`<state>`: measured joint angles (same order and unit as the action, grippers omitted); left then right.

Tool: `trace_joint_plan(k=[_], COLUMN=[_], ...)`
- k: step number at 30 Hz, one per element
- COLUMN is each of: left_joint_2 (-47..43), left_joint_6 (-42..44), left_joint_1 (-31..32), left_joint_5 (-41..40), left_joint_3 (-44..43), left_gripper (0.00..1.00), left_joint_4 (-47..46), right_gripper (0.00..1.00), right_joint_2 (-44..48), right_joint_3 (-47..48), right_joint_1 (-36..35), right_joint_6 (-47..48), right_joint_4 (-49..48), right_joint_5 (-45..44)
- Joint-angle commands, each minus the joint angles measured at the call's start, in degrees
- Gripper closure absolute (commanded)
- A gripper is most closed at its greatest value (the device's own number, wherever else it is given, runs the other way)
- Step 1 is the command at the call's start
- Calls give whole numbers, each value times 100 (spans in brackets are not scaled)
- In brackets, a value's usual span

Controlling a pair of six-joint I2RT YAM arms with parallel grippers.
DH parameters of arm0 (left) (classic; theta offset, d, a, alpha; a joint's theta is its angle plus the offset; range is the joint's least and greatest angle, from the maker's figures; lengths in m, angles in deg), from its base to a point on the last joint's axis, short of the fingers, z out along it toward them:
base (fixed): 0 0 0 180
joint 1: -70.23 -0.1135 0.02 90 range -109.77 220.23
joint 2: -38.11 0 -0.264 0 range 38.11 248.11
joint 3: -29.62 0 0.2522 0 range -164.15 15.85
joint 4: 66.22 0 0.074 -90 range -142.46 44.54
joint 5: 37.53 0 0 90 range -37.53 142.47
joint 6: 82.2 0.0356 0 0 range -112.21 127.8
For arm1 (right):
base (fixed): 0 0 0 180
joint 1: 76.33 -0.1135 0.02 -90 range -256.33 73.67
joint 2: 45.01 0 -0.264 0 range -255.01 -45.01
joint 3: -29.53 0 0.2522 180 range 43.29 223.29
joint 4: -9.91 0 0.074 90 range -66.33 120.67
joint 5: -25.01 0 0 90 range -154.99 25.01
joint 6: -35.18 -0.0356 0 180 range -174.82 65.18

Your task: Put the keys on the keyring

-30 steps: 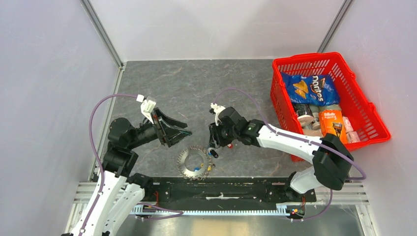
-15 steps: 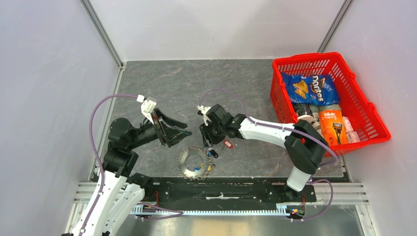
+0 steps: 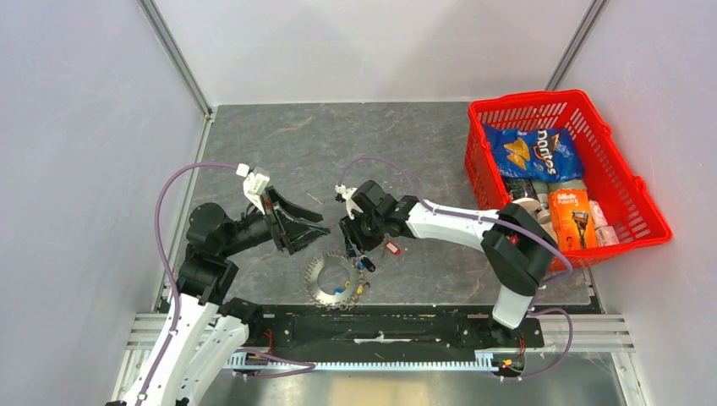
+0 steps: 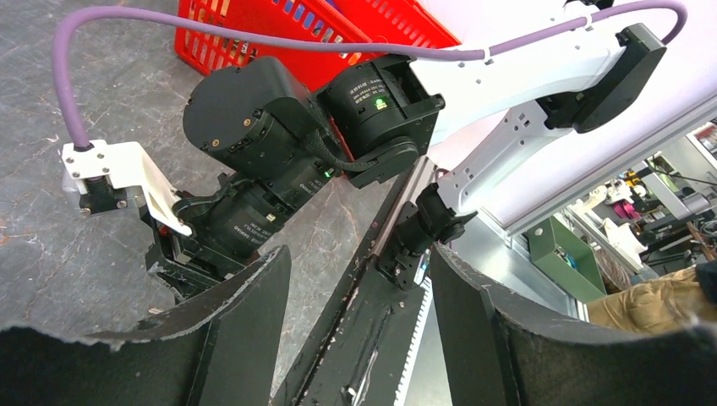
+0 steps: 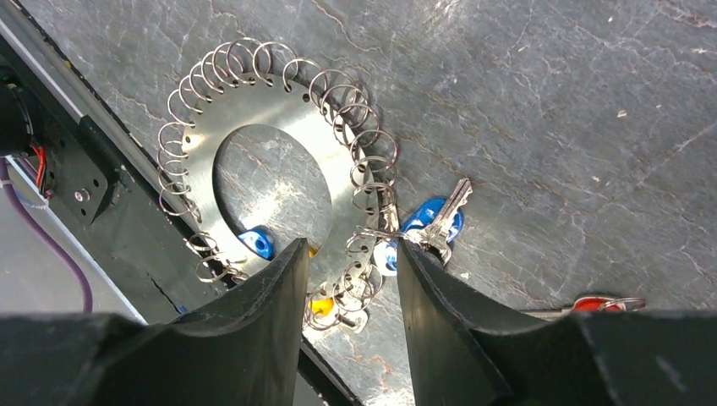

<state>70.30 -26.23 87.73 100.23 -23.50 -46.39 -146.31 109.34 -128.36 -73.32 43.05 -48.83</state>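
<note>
1. Keyring [image 5: 254, 106] lies flat by the worktop's near edge, with keys [image 5: 435, 222] clustered at its rim.
2. Right hand [image 5: 348, 262] hovers just above them, jaws partly open, seemingly empty.
3. Left hand [image 4: 359, 262] is partly open and empty, beside the ring's left.

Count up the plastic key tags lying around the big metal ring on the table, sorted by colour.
Blue plastic key tags: 2 (one in the hole of the flat grey metal keyring, one just outside its rim)
Yellow plastic key tag: 1
Red plastic key tag: 1
Total: 4
</note>
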Motion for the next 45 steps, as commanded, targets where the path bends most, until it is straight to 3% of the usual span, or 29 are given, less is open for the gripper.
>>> trace_joint_plan(k=[1, 14, 33, 45], left_joint_2=[-51, -28, -24, -40], left_joint_6=[115, 97, 80, 75], left_joint_1=[25, 26, 35, 58], left_joint_5=[163, 189, 201, 208], left_joint_3=[8, 15, 24, 33], left_gripper=[32, 32, 32, 32], left_joint_4=[-139, -167, -180, -185], right_gripper=[50, 49, 54, 58], right_joint_2=[416, 1634, 935, 480], right_joint_3=[-206, -956, -808, -469], right_joint_1=[-85, -388, -879, -940], right_joint_6=[3, 586, 888, 940], right_joint_4=[27, 708, 302, 150], right_joint_5=[172, 717, -38, 34])
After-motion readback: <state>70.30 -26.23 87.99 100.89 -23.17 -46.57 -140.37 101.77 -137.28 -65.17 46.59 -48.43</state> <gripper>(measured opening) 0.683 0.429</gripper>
